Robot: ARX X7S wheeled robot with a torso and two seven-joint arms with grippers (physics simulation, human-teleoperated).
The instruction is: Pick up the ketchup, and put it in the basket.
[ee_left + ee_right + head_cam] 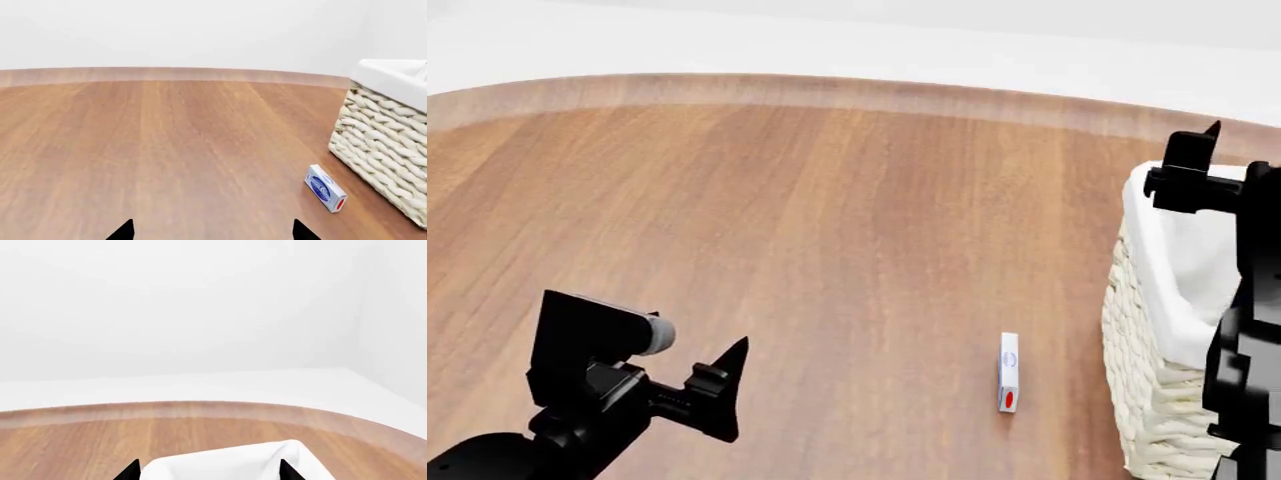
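The ketchup shows in the head view and the left wrist view. The basket (1154, 400), cream wicker with a white cloth liner, stands at the table's right edge in the head view. It also shows in the left wrist view (387, 150), and its liner shows in the right wrist view (227, 462). My right gripper (1201, 150) hangs over the basket's far rim. In its own view my right gripper (209, 472) is open and empty, with its tips spread wide. My left gripper (731, 390) is low at the front left, well away from the basket. It is open and empty in the left wrist view (213, 232).
The ketchup, a small white and blue box with a red spot (1009, 372), lies on the wooden table just left of the basket. It also shows in the left wrist view (325, 188). The curved far edge of the table (827, 90) meets a white wall.
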